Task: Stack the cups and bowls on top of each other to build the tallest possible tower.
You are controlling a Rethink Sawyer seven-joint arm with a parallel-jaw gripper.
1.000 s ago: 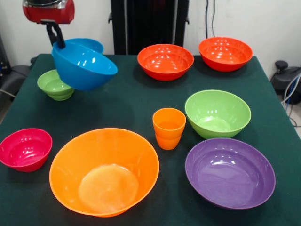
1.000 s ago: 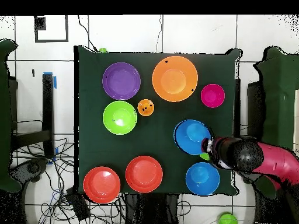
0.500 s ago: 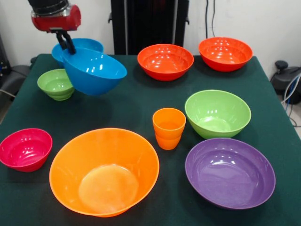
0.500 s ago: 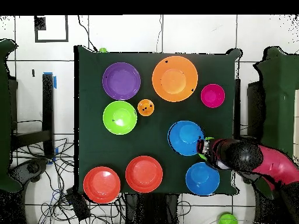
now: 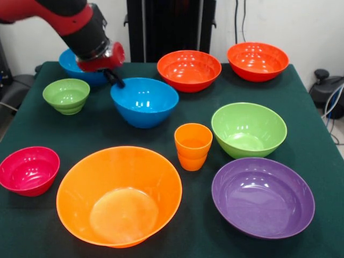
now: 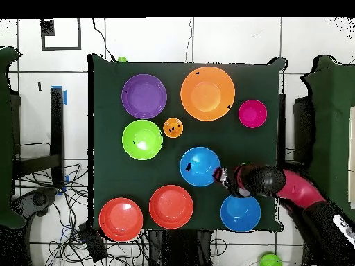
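Note:
My gripper (image 5: pixel 114 81) (image 6: pixel 218 173) is shut on the far-left rim of a blue bowl (image 5: pixel 145 102) (image 6: pixel 200 166). The bowl sits level, low at the table's middle; I cannot tell if it touches the cloth. A second blue bowl (image 5: pixel 72 61) (image 6: pixel 240 213) stands behind the arm. The orange cup (image 5: pixel 193 146) (image 6: pixel 173 127) is upright beside the green bowl (image 5: pixel 249 129) (image 6: pixel 142 139). Also standing apart are the small ribbed green bowl (image 5: pixel 66 95), crimson bowl (image 5: pixel 28 170) (image 6: pixel 252 113), large orange bowl (image 5: pixel 119 194) (image 6: pixel 207 93), purple bowl (image 5: pixel 262 196) (image 6: pixel 144 95) and two red-orange bowls (image 5: pixel 188 70) (image 5: pixel 257 61).
All bowls stand singly on the dark green table (image 5: pixel 156 141), none nested. In the overhead view the arm (image 6: pixel 291 190) covers the small green bowl. The two red-orange bowls (image 6: pixel 171 206) (image 6: pixel 120 219) lie along the table's back edge.
The gripper has carried the blue bowl from the side by the small green bowl toward the table's middle and lower. The bowl has gone from tilted to level.

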